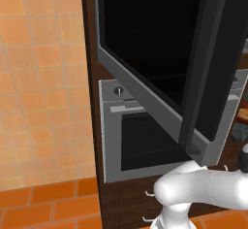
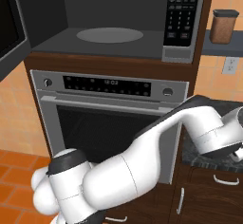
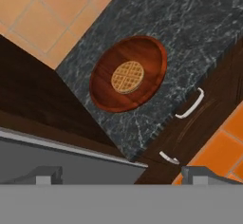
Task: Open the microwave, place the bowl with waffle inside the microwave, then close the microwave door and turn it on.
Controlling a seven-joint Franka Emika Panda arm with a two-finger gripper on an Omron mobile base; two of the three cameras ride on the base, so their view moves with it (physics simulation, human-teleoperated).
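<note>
You are looking down on the round reddish-brown wooden bowl (image 3: pixel 128 73) sitting on the speckled dark stone counter (image 3: pixel 190 38), with 1 golden grid-patterned waffle (image 3: pixel 127 77) lying inside; the gripper (image 3: pixel 121 175) is hanging above it with fingers spread wide, gripping nothing; a descent off-centre risks tipping the shallow rim; the black glass microwave door (image 1: pixel 155 53) is standing open.

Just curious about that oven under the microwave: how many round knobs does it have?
2. One knob sits at the left end of the oven's control strip, the other knob at the right end, with the dark display between them.
</note>
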